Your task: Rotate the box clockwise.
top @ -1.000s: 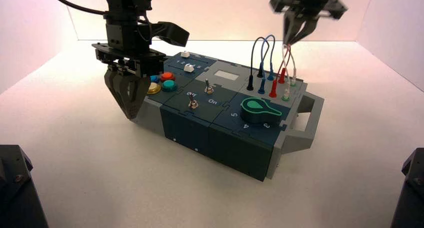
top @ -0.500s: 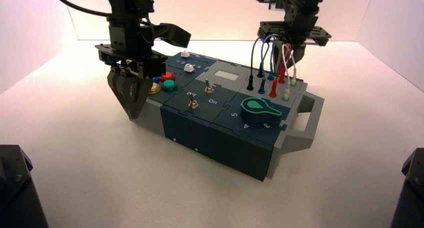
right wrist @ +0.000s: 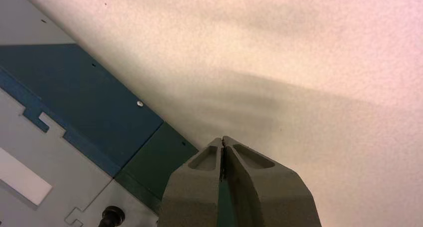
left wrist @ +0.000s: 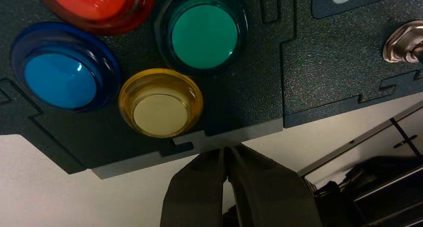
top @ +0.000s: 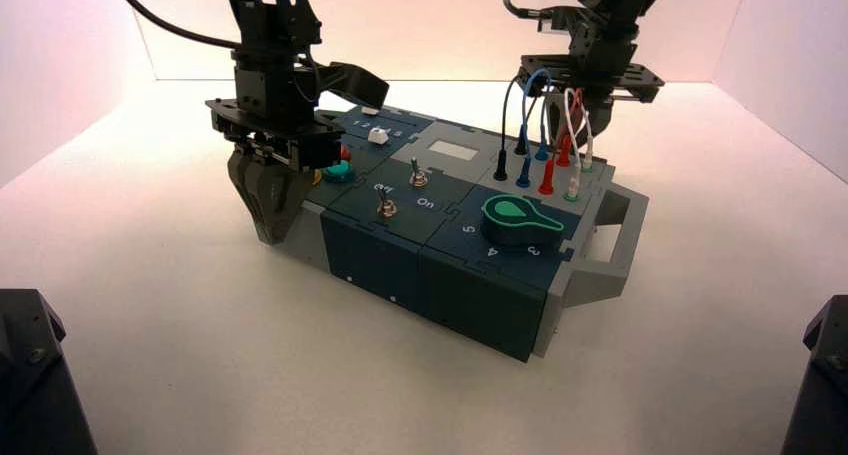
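Left gripper (top: pixel 268 215): fingers pressed together, tips down at the box's left end, just beside the yellow button (left wrist: pixel 160 103). Box (top: pixel 440 265): dark-blue and grey, lying askew mid-table (top: pixel 200 375), grey handle (top: pixel 612 243) to the right, green knob (top: pixel 518 219) near it. Right gripper (top: pixel 590 125): fingers together, low behind the box's far right corner, by the looped wires (top: pixel 540 115).

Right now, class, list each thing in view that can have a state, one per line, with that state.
Left gripper: jaws shut, tips at the box's near edge by the yellow button.
Right gripper: jaws shut, beside the box's far side.
Box: flat on the table, not gripped.
Plug wires: plugged in, looped.
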